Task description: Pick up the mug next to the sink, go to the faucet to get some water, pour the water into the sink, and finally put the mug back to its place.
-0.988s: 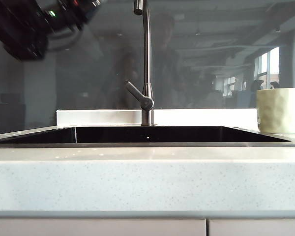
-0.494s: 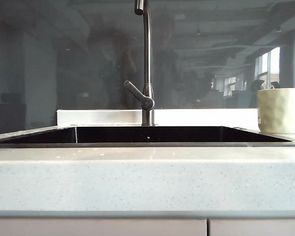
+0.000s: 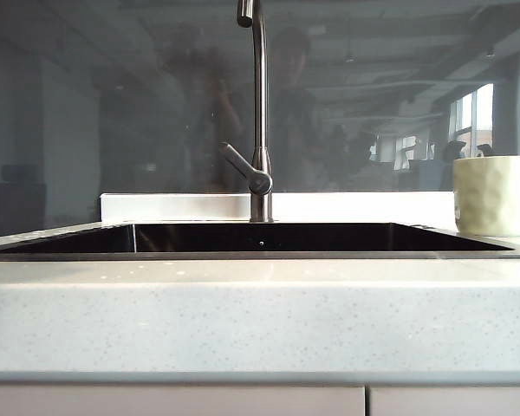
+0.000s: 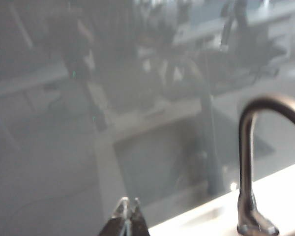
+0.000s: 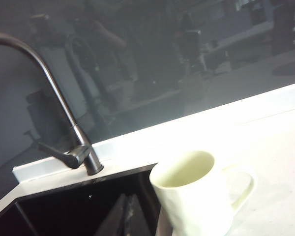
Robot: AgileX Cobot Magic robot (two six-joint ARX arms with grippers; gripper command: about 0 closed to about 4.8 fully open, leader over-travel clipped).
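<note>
Pale speckled counter (image 3: 260, 321), dark glossy backsplash (image 3: 113, 104) reflecting the room. Mug (image 5: 194, 199) beside sink (image 3: 260, 238), faucet (image 3: 258, 113) behind. Left gripper (image 4: 127, 210) and right gripper (image 5: 128, 206) both closed, empty, hovering.

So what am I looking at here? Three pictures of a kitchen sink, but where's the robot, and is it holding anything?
It is a robot with two arms, each ending in two-finger jaws. One camera stands in front of the counter and sees the sink, the tall faucet and the mug on the counter at the sink's right; no arm shows there. The other two cameras ride on the wrists. The left gripper is shut, empty, up near the faucet's curved top. The right gripper is shut too, empty, just short of the sink and the mug, whose handle points away from the basin. Nothing is held yet.
</note>
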